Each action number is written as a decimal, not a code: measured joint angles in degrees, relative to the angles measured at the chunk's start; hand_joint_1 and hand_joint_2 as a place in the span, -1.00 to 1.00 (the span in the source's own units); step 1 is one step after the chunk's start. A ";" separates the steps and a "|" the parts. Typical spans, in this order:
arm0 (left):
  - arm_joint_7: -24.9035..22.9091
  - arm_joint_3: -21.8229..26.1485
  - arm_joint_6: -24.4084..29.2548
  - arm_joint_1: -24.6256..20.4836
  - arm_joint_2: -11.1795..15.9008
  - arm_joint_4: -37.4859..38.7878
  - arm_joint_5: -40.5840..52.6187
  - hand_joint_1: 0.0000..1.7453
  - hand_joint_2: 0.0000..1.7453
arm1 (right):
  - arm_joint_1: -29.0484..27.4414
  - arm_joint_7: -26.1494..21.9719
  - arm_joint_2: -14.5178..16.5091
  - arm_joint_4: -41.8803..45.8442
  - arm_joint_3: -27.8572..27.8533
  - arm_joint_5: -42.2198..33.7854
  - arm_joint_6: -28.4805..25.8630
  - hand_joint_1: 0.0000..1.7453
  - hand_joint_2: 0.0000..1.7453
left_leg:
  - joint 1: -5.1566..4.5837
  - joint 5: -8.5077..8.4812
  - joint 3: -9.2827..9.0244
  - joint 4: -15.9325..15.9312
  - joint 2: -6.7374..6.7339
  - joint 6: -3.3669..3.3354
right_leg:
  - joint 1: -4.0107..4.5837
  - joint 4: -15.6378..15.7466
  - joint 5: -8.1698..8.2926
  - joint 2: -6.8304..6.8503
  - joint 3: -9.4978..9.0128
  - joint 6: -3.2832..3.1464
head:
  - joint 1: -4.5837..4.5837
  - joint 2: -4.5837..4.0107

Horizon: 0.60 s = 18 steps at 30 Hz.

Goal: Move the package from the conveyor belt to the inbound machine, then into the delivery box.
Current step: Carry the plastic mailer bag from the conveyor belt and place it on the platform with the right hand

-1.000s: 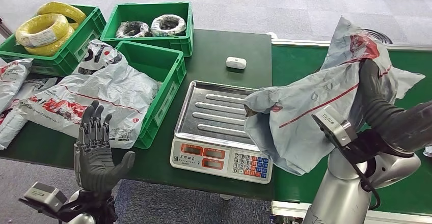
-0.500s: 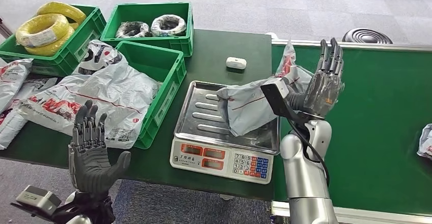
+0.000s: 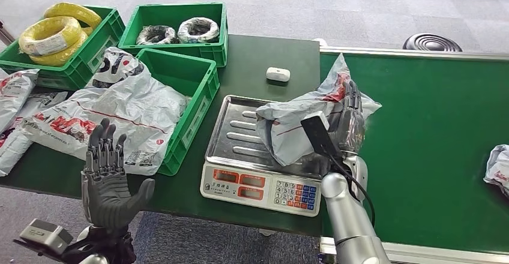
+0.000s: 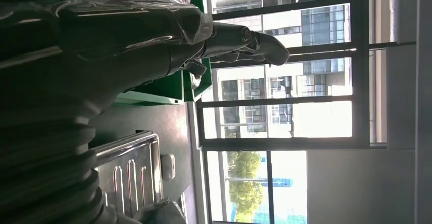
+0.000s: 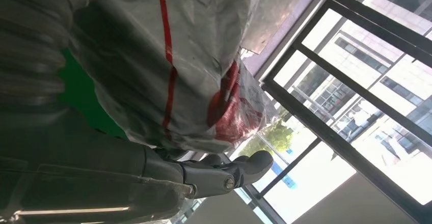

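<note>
A grey plastic package [image 3: 300,126] with red printing lies across the right side of a steel weighing scale [image 3: 246,133], which I take to be the inbound machine. One end spills off the tray onto the green conveyor belt [image 3: 432,132]. The scale sits on a dark green counter [image 3: 264,54].

The right robot hand [image 3: 348,120] stands upright against the package's right side, fingers pressed to the plastic. Whether it actually grips the bag or only leans on it, I cannot tell. The left robot hand [image 3: 111,180] hovers at the counter's near edge with its fingers up, spread and with nothing in it.

To do this step well, the package probably needs to rest wholly on the tray, so nudging the overhanging end leftward before letting go would help. The bag is soft and slippery and may slump back toward the belt.

The head view shows the layout: green crates [image 3: 180,78] to the left, one draped with another parcel [image 3: 129,105], and a further parcel [image 3: 498,168] at the belt's far right. The right wrist view shows the fingers [image 5: 239,168] lying just beside the bag's underside, with bright windows behind. The left wrist view catches the ribbed tray edge.
</note>
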<state>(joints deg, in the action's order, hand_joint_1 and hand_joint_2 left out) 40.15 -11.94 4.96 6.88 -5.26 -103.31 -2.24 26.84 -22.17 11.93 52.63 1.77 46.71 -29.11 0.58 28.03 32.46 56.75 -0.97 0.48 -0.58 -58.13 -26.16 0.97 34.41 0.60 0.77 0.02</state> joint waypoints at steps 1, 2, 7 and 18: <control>0.00 -0.08 -0.03 0.00 0.01 0.03 -0.01 -1.00 1.00 | -0.75 -0.61 0.01 -0.29 0.03 -0.88 -0.23 -1.00 -1.00 | 0.00 0.00 0.00 0.00 0.00 0.00 | 0.00 0.00 0.00 0.00 0.00 0.00 | 0.00 0.00; 0.00 -0.16 -0.05 0.01 0.03 0.07 -0.02 -1.00 1.00 | -1.59 -1.16 0.02 -0.50 0.05 -1.64 -0.52 -1.00 -1.00 | 0.00 0.00 0.01 0.00 0.00 0.00 | 0.00 0.00 0.00 0.00 0.00 0.00 | 0.00 0.00; 0.00 -0.42 -0.42 0.02 0.20 0.51 -0.22 -1.00 1.00 | -5.32 -2.26 0.04 -0.69 0.09 -3.24 -2.42 -1.00 -1.00 | 0.00 0.02 0.01 0.00 -0.03 0.00 | 0.00 0.00 -0.01 0.00 0.01 0.00 | 0.00 0.00; 0.00 -0.89 -0.99 -0.10 0.37 1.54 -0.27 -1.00 1.00 | -9.20 0.16 -0.27 2.54 1.17 -1.89 -3.35 -1.00 -1.00 | 0.00 0.01 -0.05 0.00 -0.04 0.00 | 0.00 0.01 0.00 -0.01 -0.02 0.00 | 0.00 0.00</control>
<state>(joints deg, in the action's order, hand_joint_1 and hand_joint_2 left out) 40.15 -12.83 3.97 6.78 -4.90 -101.77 -2.51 17.64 -22.01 11.66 55.17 2.94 44.82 -32.46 0.58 28.05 32.41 56.75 -1.02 0.48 -0.58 -58.12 -26.16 0.96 34.39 0.60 0.76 0.02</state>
